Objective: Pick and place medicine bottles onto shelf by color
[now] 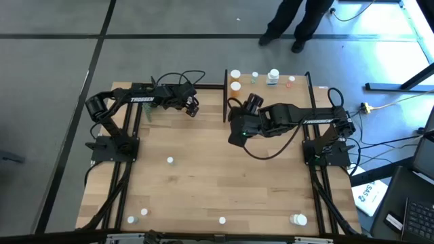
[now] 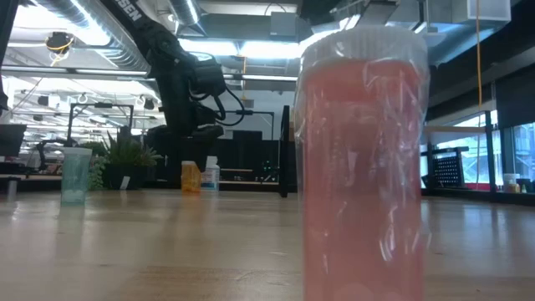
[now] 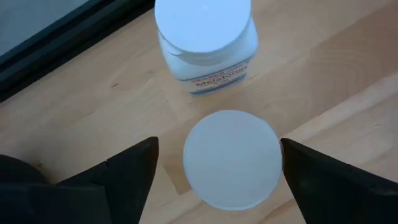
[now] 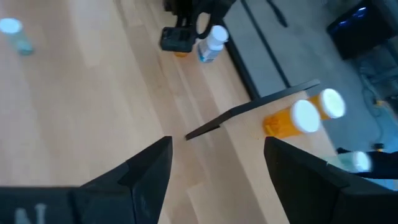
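Between the left hand (image 3: 217,171)'s wide-spread dark fingers, a round white-capped bottle (image 3: 231,158) on pale wood.

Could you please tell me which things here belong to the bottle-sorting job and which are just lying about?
Job: loose medicine bottles, shelf, sorted bottles on it, open left pincer over a white-capped bottle, open right pincer.
Lying about: potted plant, person, yellow cable.
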Available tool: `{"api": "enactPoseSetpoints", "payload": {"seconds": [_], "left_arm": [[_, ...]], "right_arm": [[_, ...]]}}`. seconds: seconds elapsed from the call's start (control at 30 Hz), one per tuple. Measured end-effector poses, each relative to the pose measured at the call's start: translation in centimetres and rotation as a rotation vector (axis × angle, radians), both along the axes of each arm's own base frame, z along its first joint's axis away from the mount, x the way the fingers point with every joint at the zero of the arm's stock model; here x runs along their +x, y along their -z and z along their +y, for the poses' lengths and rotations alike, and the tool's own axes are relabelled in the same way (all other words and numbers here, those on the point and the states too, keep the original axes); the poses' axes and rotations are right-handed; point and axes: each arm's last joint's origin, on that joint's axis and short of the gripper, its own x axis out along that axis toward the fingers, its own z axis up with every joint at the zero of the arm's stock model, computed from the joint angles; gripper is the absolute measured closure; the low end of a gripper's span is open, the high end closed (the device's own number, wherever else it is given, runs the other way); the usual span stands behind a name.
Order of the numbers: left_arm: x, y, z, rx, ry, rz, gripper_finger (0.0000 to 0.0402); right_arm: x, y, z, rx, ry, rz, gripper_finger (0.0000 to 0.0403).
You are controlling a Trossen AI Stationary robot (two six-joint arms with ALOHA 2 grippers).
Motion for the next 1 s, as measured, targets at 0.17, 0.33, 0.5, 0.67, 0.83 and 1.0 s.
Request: {"api": "enactPoseSetpoints", "payload": {"seconds": [0.17, 0.33, 0.5, 0.67, 0.83, 1.0], "left_arm": [[0.0, 0.0, 0.0, 0.003, 0.019, 0.008, 0.0107], [0.0, 0.0, 0.0, 0.004, 0.024, 0.01, 0.0147], [0.0, 0.0, 0.0, 0.005, 0.026, 0.011, 0.0187], [0.3, 0.0, -0.5, 0.003, 0.044, 0.018, 0.0205], [0.4, 0.0, -1.2, -0.014, 0.063, 0.044, 0.0205], [0.7, 0.0, -1.9, -0.02, 0.089, 0.055, 0.0205]], "right_arm": [[0.0, 0.1, 0.2, 0.071, -0.042, 0.009, 0.0147], [0.1, 0.2, 0.4, 0.141, -0.082, 0.019, 0.0147], [0.1, 0.3, 0.6, 0.189, -0.11, 0.025, 0.0147], [0.1, 0.3, 0.6, 0.198, -0.115, 0.027, 0.0147], [0.1, 0.3, 0.6, 0.198, -0.115, 0.027, 0.0147], [0.1, 0.3, 0.6, 0.198, -0.115, 0.027, 0.0147]]}}
